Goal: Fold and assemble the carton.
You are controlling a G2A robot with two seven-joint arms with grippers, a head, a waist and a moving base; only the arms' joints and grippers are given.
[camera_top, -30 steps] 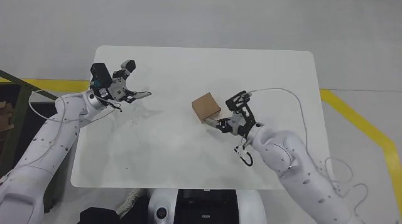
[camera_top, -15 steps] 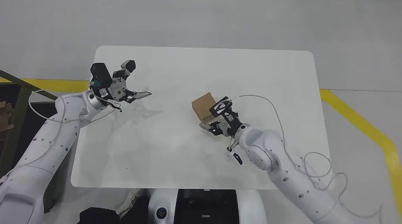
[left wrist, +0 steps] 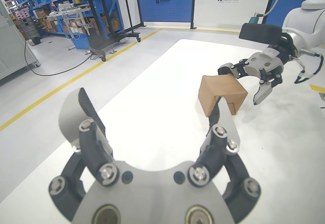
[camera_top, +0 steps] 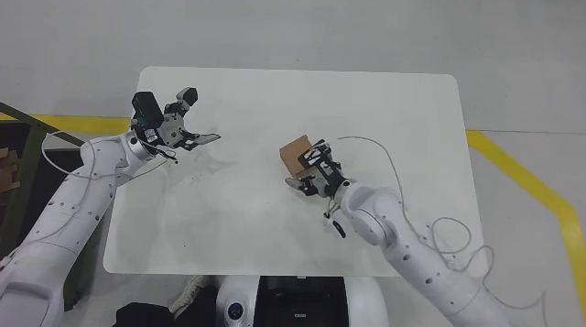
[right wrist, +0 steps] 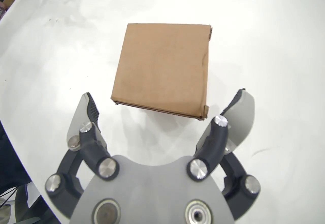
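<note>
A small brown carton [camera_top: 298,152] stands closed as a cube near the middle of the white table [camera_top: 385,98]. My right gripper [camera_top: 309,169] hovers just at its near right side, open, fingers spread wider than the carton [right wrist: 162,67] and not touching it. In the left wrist view the carton [left wrist: 221,94] sits far ahead with the right gripper [left wrist: 242,85] beside it. My left gripper [camera_top: 194,118] is held above the table's left part, open and empty, well away from the carton.
A loose cable [camera_top: 394,158] arcs from the right arm over the table's right half. Yellow floor tape [camera_top: 526,180] runs past the table's right edge. A dark bin with cardboard scraps [camera_top: 11,158] stands left of the table. Bare table surface lies between the two grippers.
The right gripper has come down and a little leftward above the table at the carton's side, its cable trailing after it. The left arm has stayed still, and the carton has not shifted.
</note>
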